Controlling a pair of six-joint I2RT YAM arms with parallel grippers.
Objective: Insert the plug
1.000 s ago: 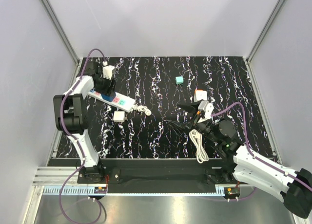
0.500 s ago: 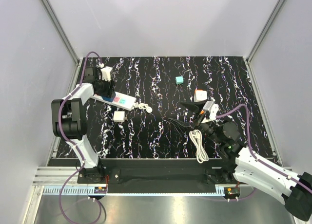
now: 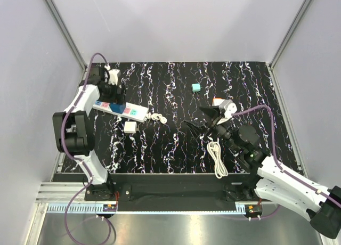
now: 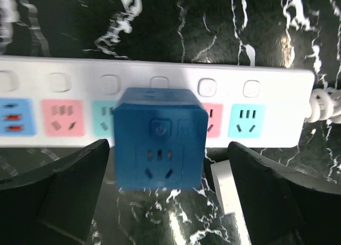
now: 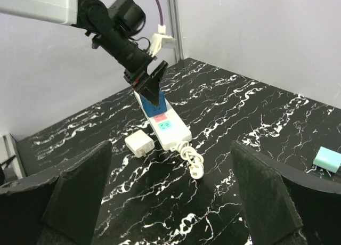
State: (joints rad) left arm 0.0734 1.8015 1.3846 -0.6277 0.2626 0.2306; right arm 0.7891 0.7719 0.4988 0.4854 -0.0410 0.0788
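Masking a strip socket, the blue plug sits between the left end effector's cropped, spread fingers; the right end effector gapes too.

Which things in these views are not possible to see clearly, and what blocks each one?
Top view: the orange-and-white object is mostly behind the right claw; its shape is unclear.
Left wrist view: the blue cube covers its socket on the white strip; its pins are unseen.
Left wrist view: a white block is partly hidden by a finger.
Right wrist view: the teal cube is cut off by the frame edge.
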